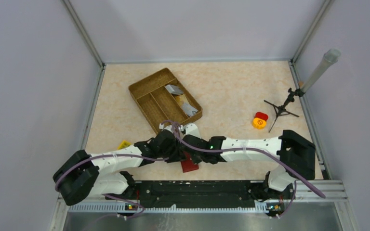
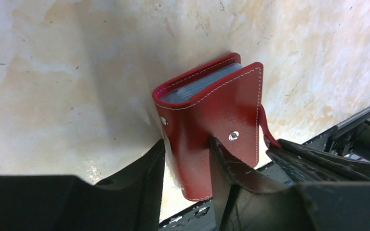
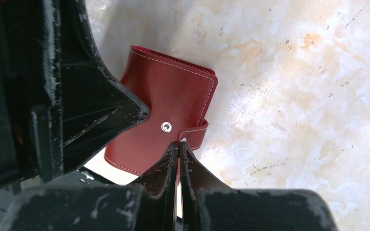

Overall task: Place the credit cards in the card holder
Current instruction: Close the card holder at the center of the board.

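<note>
top view overhead, looking down at table [image 1: 231, 86]; both wrist views close on card holder [image 2: 226, 106].

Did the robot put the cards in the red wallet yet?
Not yet. Done: the holder is stood up on its edge. The grey cards lie in the tray, and a yellow card lies on the table. In hand: the left gripper is open around the holder's edge and the right gripper pinches its strap, probably to open it. Left: open it, fetch each card, slide it in.

Your left arm [image 1: 110, 163] and right arm [image 1: 253, 143] are white with black joints, trailing purple cables [image 1: 243, 149]; the right end effector [image 3: 178, 144] is scuffed black.
</note>
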`<move>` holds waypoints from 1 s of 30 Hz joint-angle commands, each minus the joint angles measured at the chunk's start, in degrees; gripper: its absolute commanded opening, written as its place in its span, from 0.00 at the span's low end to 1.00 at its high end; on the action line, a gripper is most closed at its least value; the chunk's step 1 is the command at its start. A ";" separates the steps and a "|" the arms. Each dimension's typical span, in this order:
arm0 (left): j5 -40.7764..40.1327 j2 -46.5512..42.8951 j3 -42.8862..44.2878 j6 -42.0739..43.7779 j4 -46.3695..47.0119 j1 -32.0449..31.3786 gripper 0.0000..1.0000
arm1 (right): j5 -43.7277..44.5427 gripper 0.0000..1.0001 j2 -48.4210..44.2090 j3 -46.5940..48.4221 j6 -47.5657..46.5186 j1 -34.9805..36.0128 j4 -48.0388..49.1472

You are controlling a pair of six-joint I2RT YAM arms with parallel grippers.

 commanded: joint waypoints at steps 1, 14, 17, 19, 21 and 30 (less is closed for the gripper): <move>-1.43 -1.56 -0.93 1.51 -2.16 0.04 0.42 | -0.36 0.00 -3.24 -0.44 0.75 -0.33 2.79; -3.11 -5.59 -2.18 -0.69 -5.72 0.10 0.49 | -0.09 0.00 -2.91 -1.09 1.77 -0.28 2.44; -2.63 -4.12 -2.72 -0.87 -4.80 0.10 0.44 | -0.64 0.00 -2.95 -1.16 1.51 -0.27 2.93; -1.59 -2.80 -2.69 -0.95 -3.75 0.10 0.41 | -1.46 0.00 -2.89 -1.35 0.93 -0.28 3.62; -0.78 -1.64 -2.73 -1.01 -2.35 0.10 0.38 | -2.61 0.00 -2.74 -1.65 0.17 -0.36 4.67; -0.10 1.16 -2.56 -2.01 -1.72 0.10 0.26 | -4.71 0.00 0.95 -1.51 -0.65 -0.14 6.29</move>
